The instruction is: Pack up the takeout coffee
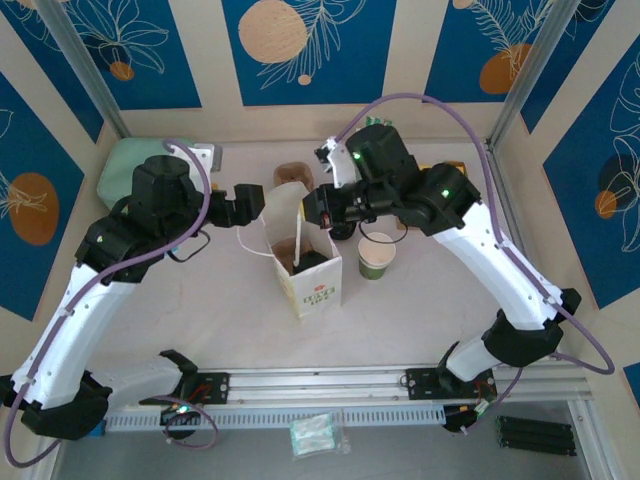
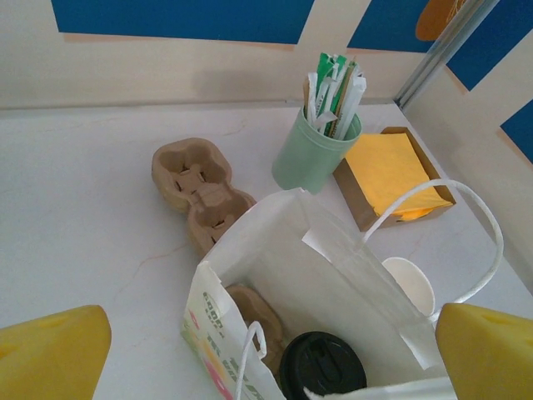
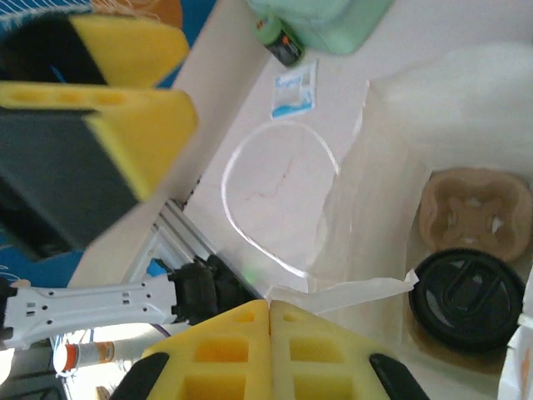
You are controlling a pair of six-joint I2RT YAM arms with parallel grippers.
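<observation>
Top view: left pincer spread wide, empty, at 10 o'clock of tall white paper bag standing mid-tabletop. Inside bag, upright at bottom: takeout coffee, small paper cup, round black plastic lid. At bag's 1 o'clock, right pincer, pads pressed together on rim paper. Lidless green-banded paper cup at bag's 3 o'clock.

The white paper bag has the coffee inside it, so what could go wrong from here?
1. The right gripper is shut right at the white paper bag's rim; a tug could tip the bag and the lidded coffee inside.
2. The lidless cup stands close beside the bag; the right arm could knock it.
3. The open left gripper could snag a bag handle.
</observation>
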